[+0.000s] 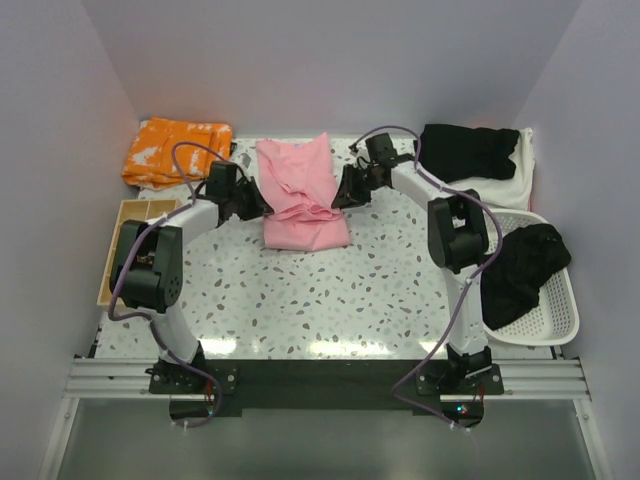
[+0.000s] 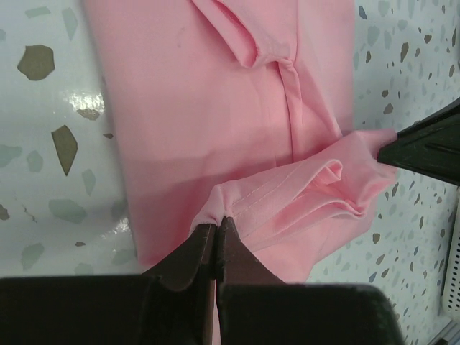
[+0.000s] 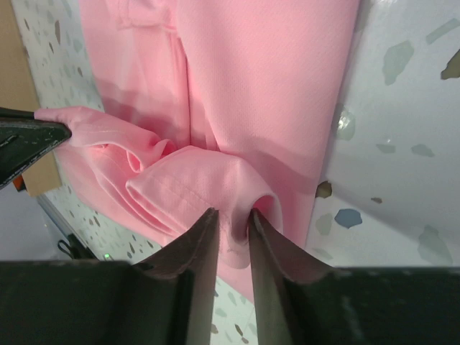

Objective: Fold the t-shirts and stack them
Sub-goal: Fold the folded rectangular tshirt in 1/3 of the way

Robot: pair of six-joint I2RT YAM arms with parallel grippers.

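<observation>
The light pink t-shirt (image 1: 300, 195) lies partly folded at mid-table, toward the back. From above, the claws are hard to read. The wrist cameras show the left gripper (image 2: 217, 231) clamped tight on a hemmed fold and the right gripper (image 3: 230, 219) opening to let go of a bunched fold. Only the overhead view shows a black t-shirt (image 1: 468, 150) at the back right.

1. I see one pink t-shirt (image 1: 300, 195).
2. I count two black t-shirts (image 1: 468, 150) (image 1: 520, 270).
3. One white t-shirt (image 1: 524, 175), one orange cloth (image 1: 175, 150).
4. One white basket (image 1: 562, 318), one wooden tray (image 1: 140, 210).
5. Two hands: left hand (image 1: 265, 205), right hand (image 1: 337, 199).
</observation>
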